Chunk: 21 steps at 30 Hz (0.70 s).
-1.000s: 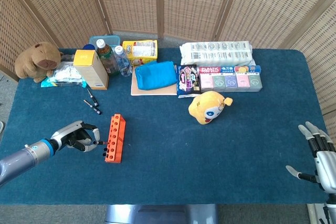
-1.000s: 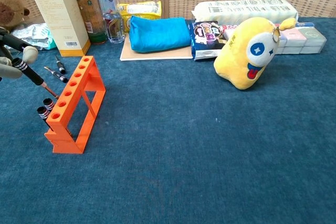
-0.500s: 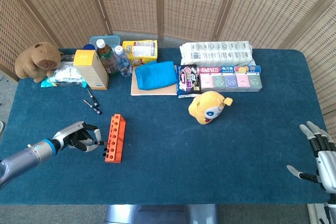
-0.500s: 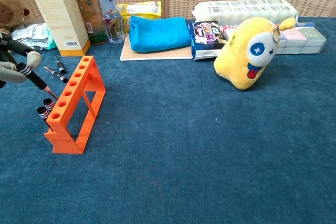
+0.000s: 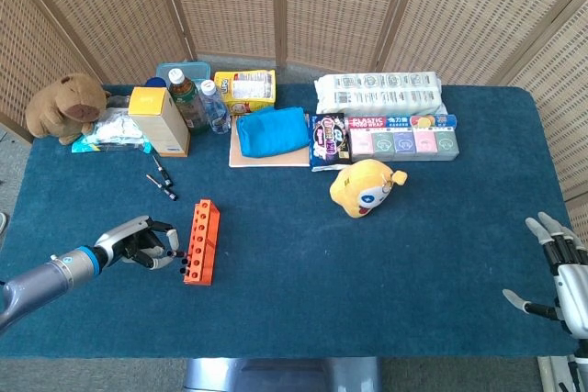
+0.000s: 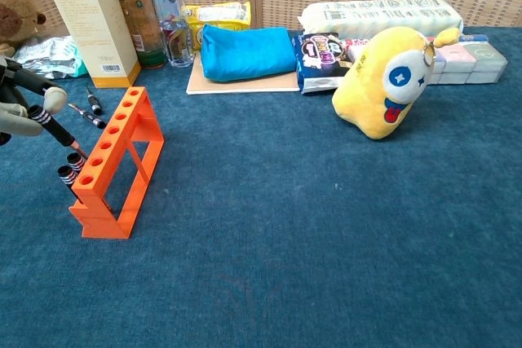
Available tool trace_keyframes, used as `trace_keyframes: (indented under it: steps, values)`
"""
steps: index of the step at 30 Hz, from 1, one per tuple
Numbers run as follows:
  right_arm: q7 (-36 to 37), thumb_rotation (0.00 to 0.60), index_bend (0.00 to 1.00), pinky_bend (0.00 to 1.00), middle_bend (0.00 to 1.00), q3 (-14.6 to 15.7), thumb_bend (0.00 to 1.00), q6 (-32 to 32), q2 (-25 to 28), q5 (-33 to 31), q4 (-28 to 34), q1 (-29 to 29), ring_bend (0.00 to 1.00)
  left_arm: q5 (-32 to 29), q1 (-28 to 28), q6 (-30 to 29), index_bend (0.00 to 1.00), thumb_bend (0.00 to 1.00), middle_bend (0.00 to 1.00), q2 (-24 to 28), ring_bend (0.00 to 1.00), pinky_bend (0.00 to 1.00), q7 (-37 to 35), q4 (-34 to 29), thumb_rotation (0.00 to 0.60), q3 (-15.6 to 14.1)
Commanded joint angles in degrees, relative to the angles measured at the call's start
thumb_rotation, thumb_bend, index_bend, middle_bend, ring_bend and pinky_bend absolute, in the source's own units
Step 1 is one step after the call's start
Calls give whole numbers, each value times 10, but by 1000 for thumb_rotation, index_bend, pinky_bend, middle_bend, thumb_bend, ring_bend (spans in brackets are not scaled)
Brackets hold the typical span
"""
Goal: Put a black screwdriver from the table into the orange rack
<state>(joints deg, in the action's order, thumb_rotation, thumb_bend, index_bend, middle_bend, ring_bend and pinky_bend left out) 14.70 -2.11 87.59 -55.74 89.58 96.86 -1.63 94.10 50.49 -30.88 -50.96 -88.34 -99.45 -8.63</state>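
Note:
The orange rack [image 5: 199,241] [image 6: 116,158] stands on the blue table, left of centre. Two black screwdrivers [image 6: 70,167] stand in its near end. My left hand [image 5: 138,243] [image 6: 19,108] is just left of the rack and pinches a black screwdriver [image 6: 54,127] by its handle. The tool is tilted, with its tip down beside the rack's top bar. Two more black screwdrivers [image 5: 163,179] [image 6: 91,107] lie on the table behind the rack. My right hand [image 5: 557,274] hovers open at the table's right edge, holding nothing.
A yellow carton [image 5: 160,120], bottles [image 5: 197,100], a blue pouch [image 5: 272,131] and snack packs [image 5: 401,135] line the back. A yellow plush toy [image 5: 366,186] sits right of centre. A brown plush [image 5: 66,107] is at the far left.
My left hand has crept right and lower with the screwdriver, bringing its tip closer to the rack. The right hand has barely shifted.

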Motion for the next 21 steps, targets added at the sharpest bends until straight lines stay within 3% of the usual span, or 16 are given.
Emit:
trace_keyframes:
  steps: [1,21]
  values:
    - [1,600,37,0,24,0,127,0,0,0,0,0,0,0,2,1,575,378,1000,-1,1000,1000,-1,1,600,-2]
    - [4,600,37,0,25,0,127,1,2,0,0,1,0,-19,7,4,575,378,1000,-12,1000,1000,10,15,600,-7]
